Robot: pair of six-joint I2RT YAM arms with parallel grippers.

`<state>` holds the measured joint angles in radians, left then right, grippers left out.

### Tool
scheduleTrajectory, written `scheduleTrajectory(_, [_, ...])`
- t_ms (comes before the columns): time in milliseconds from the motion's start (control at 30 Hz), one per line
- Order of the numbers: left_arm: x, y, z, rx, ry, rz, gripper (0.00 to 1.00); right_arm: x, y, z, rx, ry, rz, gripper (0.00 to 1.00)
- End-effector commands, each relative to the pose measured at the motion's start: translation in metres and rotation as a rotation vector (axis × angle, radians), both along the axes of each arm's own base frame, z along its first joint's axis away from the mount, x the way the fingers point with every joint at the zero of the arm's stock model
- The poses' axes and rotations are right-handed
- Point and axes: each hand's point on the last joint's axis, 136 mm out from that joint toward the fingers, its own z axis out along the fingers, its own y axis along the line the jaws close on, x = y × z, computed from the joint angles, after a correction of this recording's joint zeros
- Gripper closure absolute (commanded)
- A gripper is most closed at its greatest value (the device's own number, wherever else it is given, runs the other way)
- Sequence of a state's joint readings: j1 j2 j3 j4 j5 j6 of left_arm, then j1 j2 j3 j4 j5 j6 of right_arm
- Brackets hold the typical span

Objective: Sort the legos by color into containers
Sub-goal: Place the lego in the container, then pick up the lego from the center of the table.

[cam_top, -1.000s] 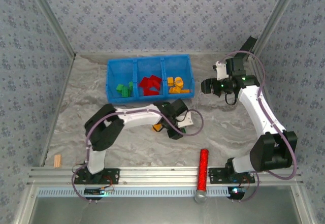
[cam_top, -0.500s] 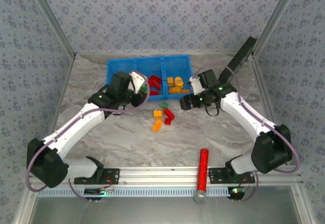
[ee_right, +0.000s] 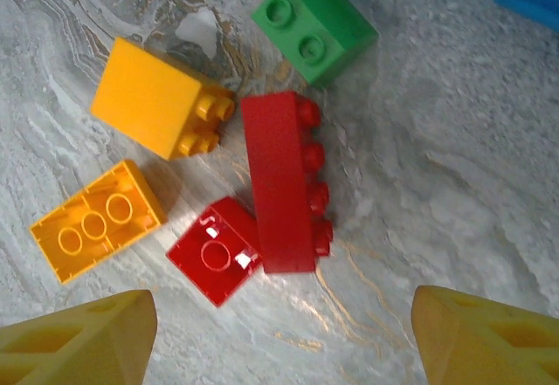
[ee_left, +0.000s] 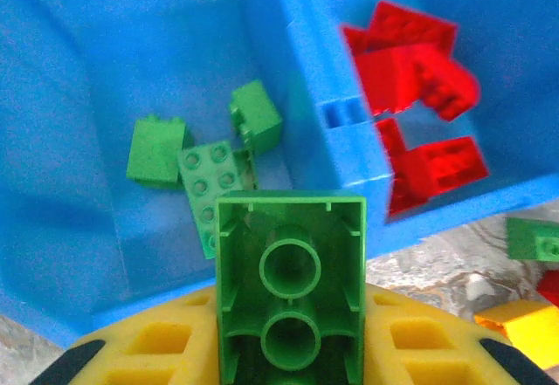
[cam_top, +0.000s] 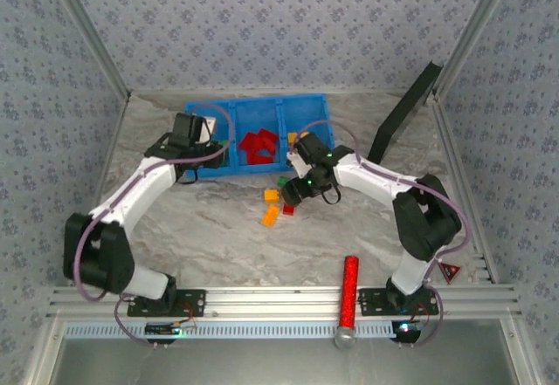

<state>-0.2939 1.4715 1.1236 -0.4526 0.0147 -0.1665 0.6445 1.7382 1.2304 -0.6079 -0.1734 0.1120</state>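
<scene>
At the far side of the table [cam_top: 218, 228] sits a blue tray [cam_top: 262, 99]. Left gripper [ee_left: 290, 346] pinches a green brick [ee_left: 290, 263] above the tray's left compartment [ee_left: 96, 71]. Right gripper [ee_right: 284, 341], spread, hovers over five loose bricks [ee_right: 279, 193] just before the tray.

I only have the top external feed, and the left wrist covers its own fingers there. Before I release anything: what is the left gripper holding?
Observer: The left gripper is shut on a green brick, its hollow underside toward the wrist camera.
Operator: What lies in the bin ahead of it?
Observer: The left compartment holds three green bricks.
Operator: And under the right gripper?
Observer: The right gripper is open above a long red brick lying on its side, with a small red brick upturned against it.
</scene>
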Motion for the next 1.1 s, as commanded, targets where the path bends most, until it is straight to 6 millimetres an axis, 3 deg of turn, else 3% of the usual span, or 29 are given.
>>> scheduleTrajectory(0, [0.011,0.007,-0.008,-0.057,0.077,0.066,0.78,0.011,0.008,0.001,-0.032,-0.043,0.018,0.21])
scheduleTrajectory(300, [0.025,0.006,-0.044,-0.060,0.157,0.091,0.76,0.021,0.017,-0.010,-0.048,-0.033,0.023,0.30])
scheduleTrajectory(500, [0.026,0.008,-0.057,-0.056,0.189,0.108,0.62,0.022,0.020,-0.023,-0.061,-0.007,0.031,0.36])
scheduleTrajectory(567, [0.026,0.009,-0.057,-0.051,0.193,0.113,0.52,0.021,0.021,-0.026,-0.064,0.001,0.037,0.37])
scheduleTrajectory(667, [0.027,0.011,-0.054,-0.047,0.185,0.116,0.47,0.020,0.020,-0.031,-0.071,0.008,0.037,0.40])
scheduleTrajectory(867, [0.025,0.010,-0.045,-0.055,0.172,0.111,0.43,0.020,0.021,-0.041,-0.084,0.027,0.036,0.51])
scheduleTrajectory(1067, [0.021,0.009,-0.016,-0.071,0.127,0.097,0.42,0.017,0.024,-0.043,-0.048,0.041,0.053,0.60])
